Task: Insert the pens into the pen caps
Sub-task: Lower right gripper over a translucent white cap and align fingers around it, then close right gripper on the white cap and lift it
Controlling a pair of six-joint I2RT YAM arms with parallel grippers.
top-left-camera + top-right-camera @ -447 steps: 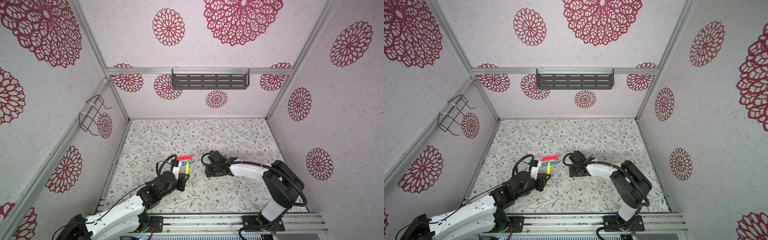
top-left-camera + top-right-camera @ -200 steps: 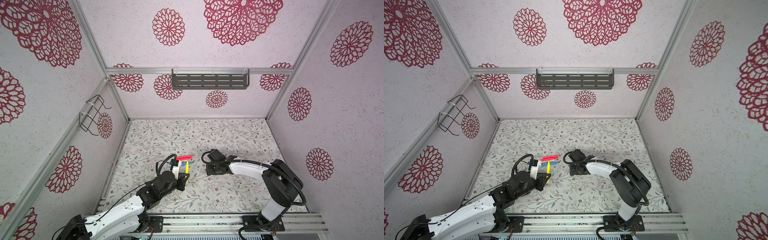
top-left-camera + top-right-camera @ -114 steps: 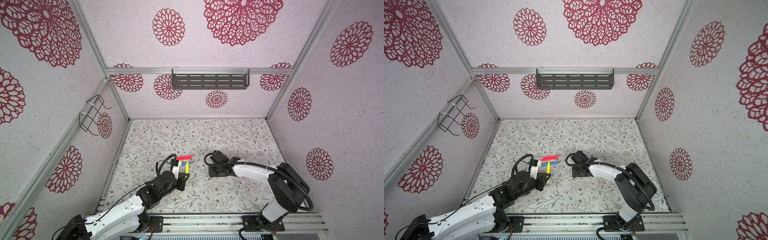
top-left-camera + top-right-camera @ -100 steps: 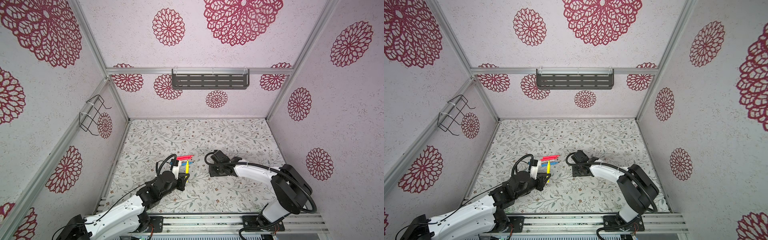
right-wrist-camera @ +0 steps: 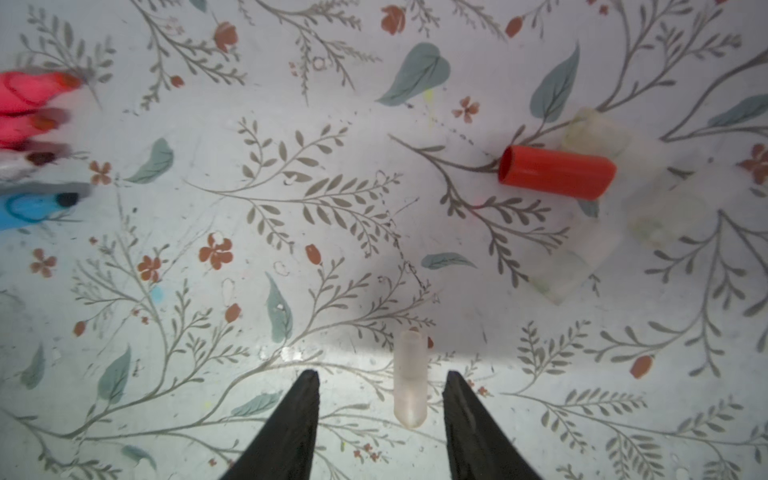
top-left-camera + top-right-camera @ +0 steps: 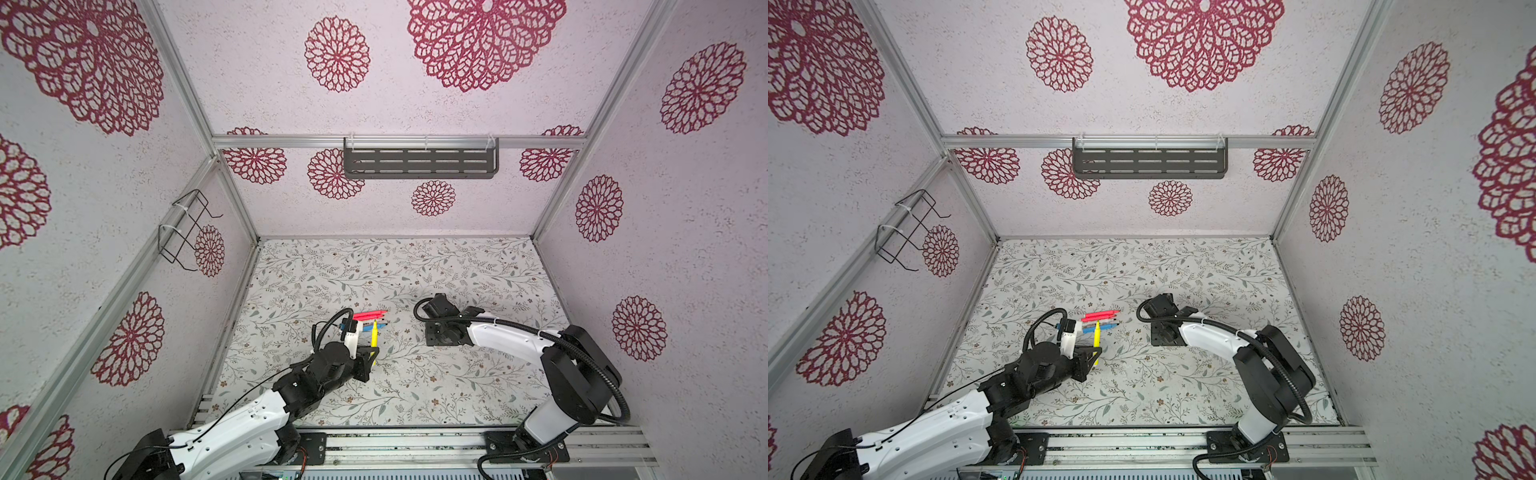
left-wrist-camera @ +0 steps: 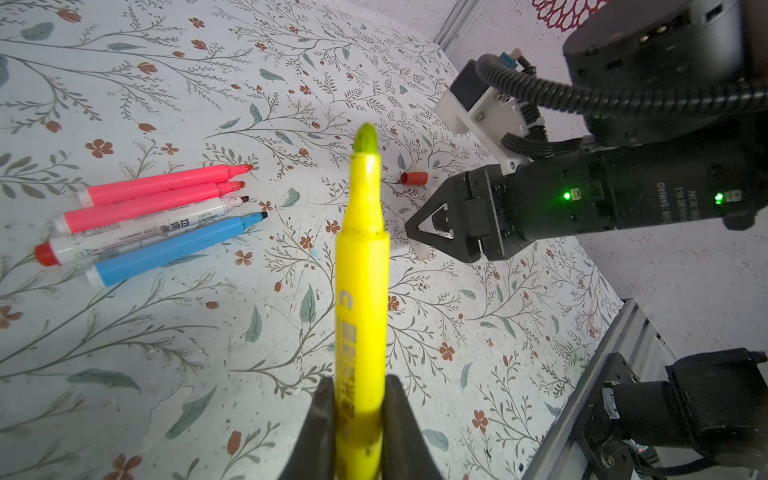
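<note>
Right tool (image 5: 381, 374) half open, nothing gripped yet tbh. Clear cap (image 5: 410, 378) lying on worktop (image 5: 249, 291) between jaws, off-centre, long axis parallel to them. Yellow pen (image 7: 361, 270) clamped in left tool (image 7: 359, 380), well apart.

This is a robot test booth in a lab rather than a lived-in room: a boxed cell framed by aluminium posts (image 6: 234, 195), its walls papered with red flower medallions (image 6: 336, 54) and its bench (image 6: 415, 270) covered in a leafy print. A left arm (image 6: 245, 424) and a right arm (image 6: 507, 337), both white and black, are bolted to a metal rail (image 6: 415, 440) at the front. A slotted dark shelf (image 6: 419, 163) and a wire basket (image 6: 185, 230) hang on the walls.
</note>
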